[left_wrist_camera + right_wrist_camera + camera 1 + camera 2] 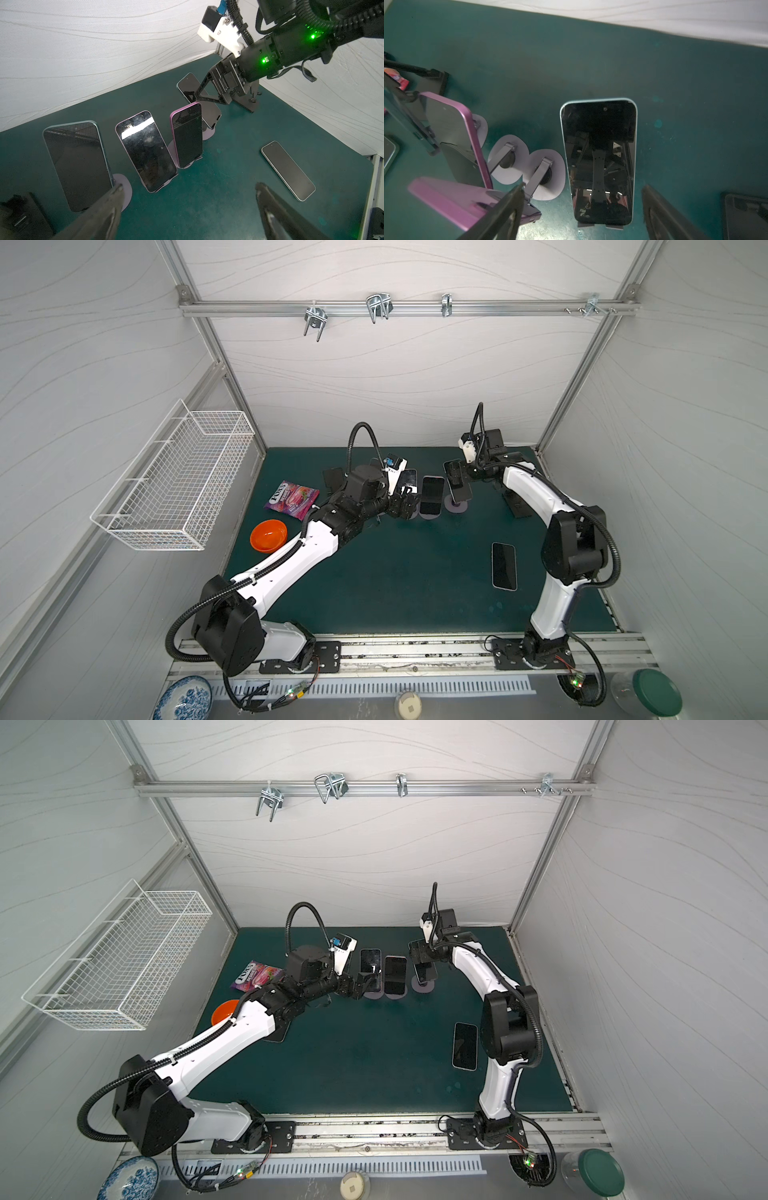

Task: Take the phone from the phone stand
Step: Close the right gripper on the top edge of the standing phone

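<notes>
Four phones [145, 149] propped on stands [126, 191]

— What do I have around the orange bowl [268, 536] on my mat [395, 585]?
— A candy bag [292, 500] lies near it, toward the back wall. The white wire basket [174, 481] hangs to its left. A blue-patterned bowl [183, 699] sits nearer the front, off the mat. A green-lidded jar [648, 697] stands far to its right.
</notes>
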You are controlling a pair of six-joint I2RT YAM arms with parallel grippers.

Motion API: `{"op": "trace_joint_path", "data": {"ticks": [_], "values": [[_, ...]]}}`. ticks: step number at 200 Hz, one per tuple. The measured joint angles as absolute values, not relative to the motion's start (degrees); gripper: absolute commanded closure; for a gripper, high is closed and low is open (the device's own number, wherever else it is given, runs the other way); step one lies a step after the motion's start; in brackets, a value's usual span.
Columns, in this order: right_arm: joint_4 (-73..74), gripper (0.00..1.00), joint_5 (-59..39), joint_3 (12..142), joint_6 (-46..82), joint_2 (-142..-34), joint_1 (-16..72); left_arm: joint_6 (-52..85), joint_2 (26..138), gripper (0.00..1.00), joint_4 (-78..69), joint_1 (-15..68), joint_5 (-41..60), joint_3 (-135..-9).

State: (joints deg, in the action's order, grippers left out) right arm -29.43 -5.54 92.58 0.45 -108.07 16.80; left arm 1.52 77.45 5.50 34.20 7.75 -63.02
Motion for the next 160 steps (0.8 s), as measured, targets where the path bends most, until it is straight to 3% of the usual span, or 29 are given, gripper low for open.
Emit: {"op": "trace_joint_path", "data": {"ticks": [160], "values": [[-32.1,0.03,-2.1,99.2,-0.5,-116.3,17.5,1.1,77.2,0.01,5.5,34.2,8.0,-61.6]]}}
